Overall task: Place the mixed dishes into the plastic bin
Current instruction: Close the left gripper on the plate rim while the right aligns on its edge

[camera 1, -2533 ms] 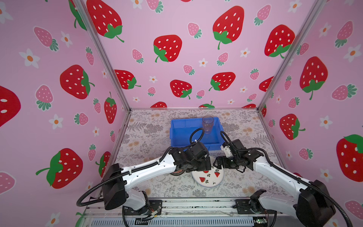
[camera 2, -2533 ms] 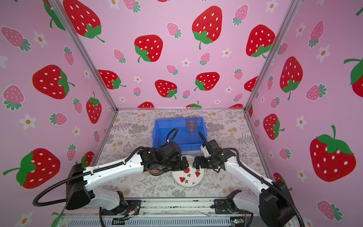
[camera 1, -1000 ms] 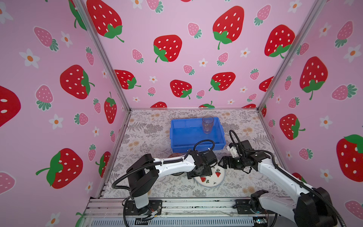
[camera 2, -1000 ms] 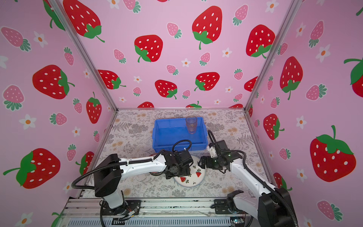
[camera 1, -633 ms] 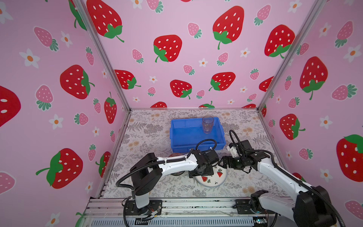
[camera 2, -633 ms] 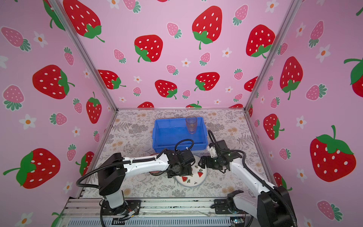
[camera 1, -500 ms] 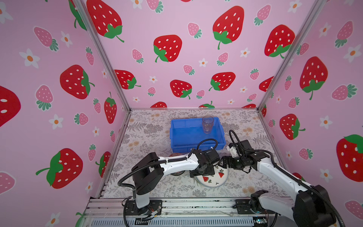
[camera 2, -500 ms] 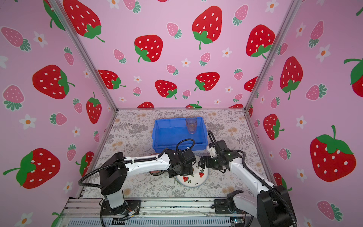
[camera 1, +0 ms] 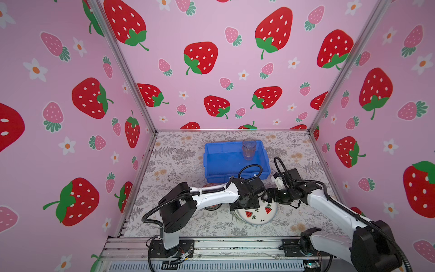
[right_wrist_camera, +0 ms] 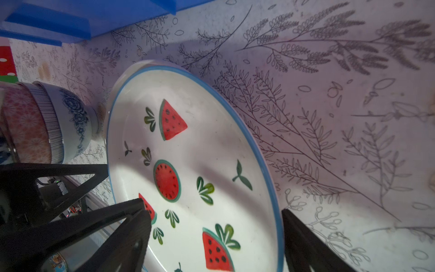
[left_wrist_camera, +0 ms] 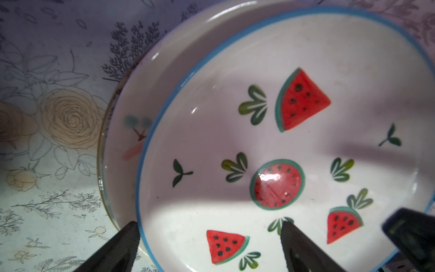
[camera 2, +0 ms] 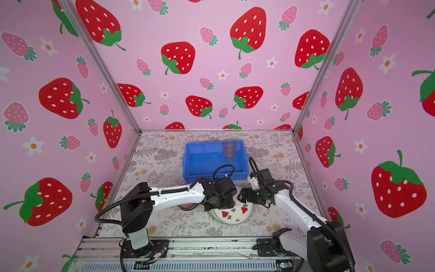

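Watermelon plate (camera 1: 259, 216) is not in the blue bin (camera 1: 207, 162). It lies outside on the tablecloth (camera 1: 179, 164), just off the bin's near wall toward the near-right corner. Same in both top views. The left wrist view shows it sitting off-centre on a second plate (left_wrist_camera: 120, 150), pale with a small print.

Left gripper (left_wrist_camera: 209, 223): jaws wide apart, nothing clamped. It straddles the plate's blue rim on the edge toward the bin's left end. One finger (left_wrist_camera: 117, 249) is outside the rim over the second plate and the cloth, the other (left_wrist_camera: 299, 249) over the plate's face.

Right gripper (right_wrist_camera: 213, 212): jaws also apart, straddling the rim on the edge nearest the bin's near-right corner. The inner finger (right_wrist_camera: 131, 235) is over the plate's face. The outer finger (right_wrist_camera: 303, 245) is on the cloth side, close to the rim; can't tell if it touches. No grip visible.

The two grippers nearly meet over the plate.

Tumbler (camera 1: 249, 150): clear, upright inside the bin, toward its far-right corner.

Bowl stack (right_wrist_camera: 70, 122): outside the bin, off its near-left corner, under the left arm and just beside the plates. It's a blue-white bowl with an orange-patterned one nested in it.
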Available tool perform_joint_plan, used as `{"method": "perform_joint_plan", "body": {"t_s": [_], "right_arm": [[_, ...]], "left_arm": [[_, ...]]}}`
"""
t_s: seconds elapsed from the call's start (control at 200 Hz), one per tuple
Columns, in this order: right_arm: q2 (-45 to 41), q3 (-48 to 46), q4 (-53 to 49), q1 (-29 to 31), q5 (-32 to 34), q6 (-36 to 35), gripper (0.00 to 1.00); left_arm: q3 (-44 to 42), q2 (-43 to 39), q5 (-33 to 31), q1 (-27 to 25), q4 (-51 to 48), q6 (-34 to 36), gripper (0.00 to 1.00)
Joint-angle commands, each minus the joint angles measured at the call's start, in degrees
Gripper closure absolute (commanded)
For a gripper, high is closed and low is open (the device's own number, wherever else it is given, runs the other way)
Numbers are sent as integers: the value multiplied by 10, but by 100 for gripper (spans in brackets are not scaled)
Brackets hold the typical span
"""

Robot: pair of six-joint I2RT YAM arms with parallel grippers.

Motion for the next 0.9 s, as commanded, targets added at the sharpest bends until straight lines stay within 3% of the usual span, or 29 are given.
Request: {"method": "perform_joint_plan", "body": {"t_s": [0.0,0.415,0.895], "right_arm": [[-11,-6,-7,-3,-3,0,17],[-26,4,-16,-3,-2,6,41],[-25,-4,-10,-7,-4,9,43]], "left_arm": [[30,13,0,-1,13,2,4],[28,16,5,-1,22,1,5],[29,4,-6,-1,15,3,5]]}}
